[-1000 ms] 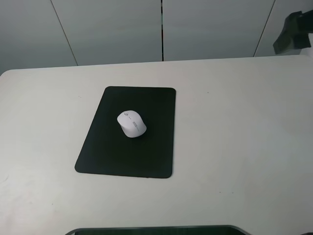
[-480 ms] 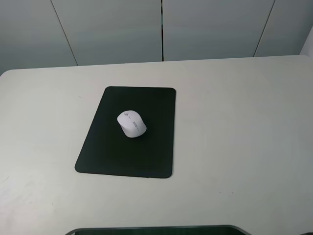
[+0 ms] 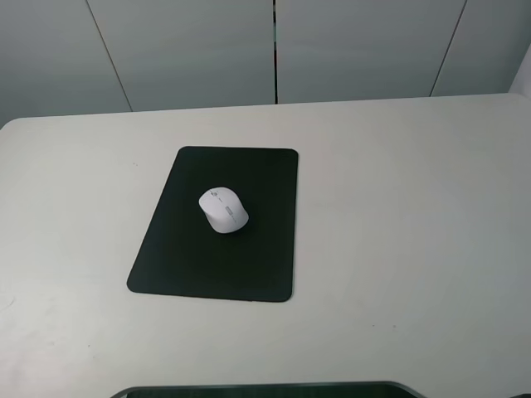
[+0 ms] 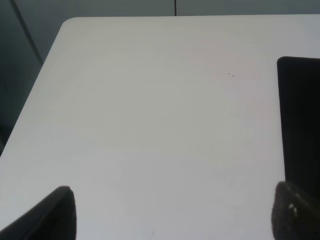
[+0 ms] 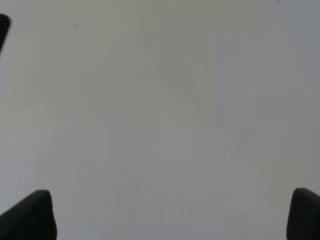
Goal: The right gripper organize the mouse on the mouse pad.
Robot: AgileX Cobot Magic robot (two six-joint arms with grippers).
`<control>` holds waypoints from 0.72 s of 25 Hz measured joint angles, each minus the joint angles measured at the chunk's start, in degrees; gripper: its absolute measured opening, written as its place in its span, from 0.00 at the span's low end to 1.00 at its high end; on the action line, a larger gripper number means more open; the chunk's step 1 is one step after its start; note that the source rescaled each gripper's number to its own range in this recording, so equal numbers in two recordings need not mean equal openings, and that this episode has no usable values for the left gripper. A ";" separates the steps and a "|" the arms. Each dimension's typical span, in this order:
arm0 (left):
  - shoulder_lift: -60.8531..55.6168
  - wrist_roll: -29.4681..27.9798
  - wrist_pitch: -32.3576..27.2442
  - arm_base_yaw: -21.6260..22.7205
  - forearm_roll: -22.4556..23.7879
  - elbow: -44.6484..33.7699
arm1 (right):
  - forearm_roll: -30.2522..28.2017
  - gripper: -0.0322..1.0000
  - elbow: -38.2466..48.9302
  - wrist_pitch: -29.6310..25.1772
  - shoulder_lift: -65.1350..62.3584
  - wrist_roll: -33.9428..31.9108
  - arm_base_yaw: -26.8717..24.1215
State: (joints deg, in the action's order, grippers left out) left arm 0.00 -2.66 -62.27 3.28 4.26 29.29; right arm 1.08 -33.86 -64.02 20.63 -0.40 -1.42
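On the mouse pad, a little toward its far edge, the mouse sits whole within the black rectangle, turned at a slant to the pad's sides with its narrower end toward the counter's far left corner. That placing looks like the task's goal met, or nearly: the mouse rests flat on the mat with bare black margin on every side, though its slant might call for straightening if a squared-up pose is wanted. The pad itself lies on the left half of the counter, slightly skewed, its far edge well short of the counter's far edge and its near edge short of the near one. Neither arm appears in the high view. The right gripper hangs above bare counter surface, its two dark fingertips spread wide at the corners of its wrist view with nothing between them; only a sliver of black pad shows at that view's border. The left gripper likewise hovers spread apart and empty near the counter's left side, with one edge of the pad showing beside one finger. The counter is a pale, matte off-white slab with rounded corners, faintly speckled. Behind it stand plain grey wall panels divided by thin dark seams.
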 joint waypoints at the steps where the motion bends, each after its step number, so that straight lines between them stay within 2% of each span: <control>1: 0.00 0.00 0.00 0.00 0.00 0.00 | 0.00 0.99 0.50 -0.70 -1.67 0.00 0.00; 7: 0.00 0.00 0.00 0.00 0.00 0.00 | -0.27 1.00 3.16 -1.68 -11.89 -0.37 0.00; 12: 0.00 0.00 0.00 0.00 0.00 0.00 | -1.08 1.00 4.03 0.09 -18.67 -0.46 0.00; 18: 0.00 0.00 0.00 0.00 0.00 0.00 | -1.44 1.00 4.48 0.77 -20.59 -0.46 0.00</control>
State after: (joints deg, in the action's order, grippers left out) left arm 0.00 -2.66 -62.27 3.28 4.26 29.29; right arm -0.36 -29.38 -63.25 0.04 -0.86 -1.42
